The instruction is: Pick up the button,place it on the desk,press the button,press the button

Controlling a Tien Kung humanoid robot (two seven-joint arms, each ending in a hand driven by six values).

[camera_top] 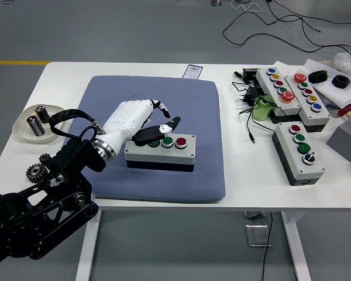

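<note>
Grey button box (160,151) with 4 controls already lies on the blue mat (205,170), so picking and placing look finished. Left hand (141,122) hovers over its left end, fingers loosely curled, holding nothing, thumb near the green button (154,141). Pressing seems unfinished, I think.

Left arm reaches in from lower left, its white hand (141,120) palm down, fingers loosely curled
</note>
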